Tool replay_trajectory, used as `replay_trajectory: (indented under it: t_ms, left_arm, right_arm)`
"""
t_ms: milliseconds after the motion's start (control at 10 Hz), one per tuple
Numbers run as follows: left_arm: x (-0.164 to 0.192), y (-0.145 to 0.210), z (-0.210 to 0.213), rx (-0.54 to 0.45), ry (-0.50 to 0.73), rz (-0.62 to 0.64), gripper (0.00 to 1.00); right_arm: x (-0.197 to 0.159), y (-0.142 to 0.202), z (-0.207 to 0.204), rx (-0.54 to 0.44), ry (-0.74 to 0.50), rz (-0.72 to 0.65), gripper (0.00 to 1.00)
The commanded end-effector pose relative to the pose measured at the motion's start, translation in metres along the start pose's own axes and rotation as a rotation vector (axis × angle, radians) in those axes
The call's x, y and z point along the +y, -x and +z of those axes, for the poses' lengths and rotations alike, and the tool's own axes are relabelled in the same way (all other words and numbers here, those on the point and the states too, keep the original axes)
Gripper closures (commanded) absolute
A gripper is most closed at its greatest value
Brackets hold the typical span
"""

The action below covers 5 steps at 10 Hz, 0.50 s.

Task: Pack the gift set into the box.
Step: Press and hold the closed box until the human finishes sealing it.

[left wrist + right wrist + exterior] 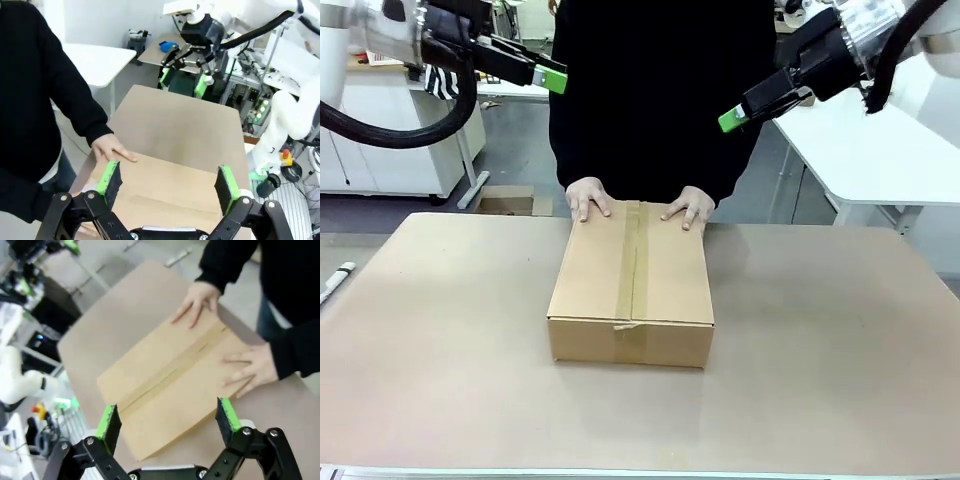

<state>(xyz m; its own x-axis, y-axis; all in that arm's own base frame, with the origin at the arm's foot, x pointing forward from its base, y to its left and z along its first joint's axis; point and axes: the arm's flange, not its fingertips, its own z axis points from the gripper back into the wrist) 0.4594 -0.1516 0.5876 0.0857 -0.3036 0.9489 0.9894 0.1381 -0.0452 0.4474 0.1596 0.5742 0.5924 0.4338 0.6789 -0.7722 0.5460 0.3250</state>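
The box (665,270) sat shut and taped, so its inside was hidden. The person (660,90) was cut off below the shoulders by the front view's top edge. In the left wrist view the left gripper hid part of the box's near end. A white thing (337,278) at the left edge of the table (440,380) was cropped and too small to identify.

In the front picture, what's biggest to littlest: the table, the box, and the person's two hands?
1. table
2. box
3. hand at picture left and hand at picture right: both look about the same size, so I won't rank them.
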Motion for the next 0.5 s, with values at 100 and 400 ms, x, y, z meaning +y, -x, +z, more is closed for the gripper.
replay_trajectory:
  t_ms: [100,400]
  left_arm:
    - [-0.006,-0.013,-0.007,0.05,-0.036,0.053,0.0]
    - [0.005,0.033,-0.039,-0.076,0.17,-0.063,0.0]
  right_arm:
    - [-0.008,-0.01,0.001,0.08,-0.131,-0.077,0.0]
    - [0.014,0.006,-0.024,-0.282,-0.263,0.476,0.0]
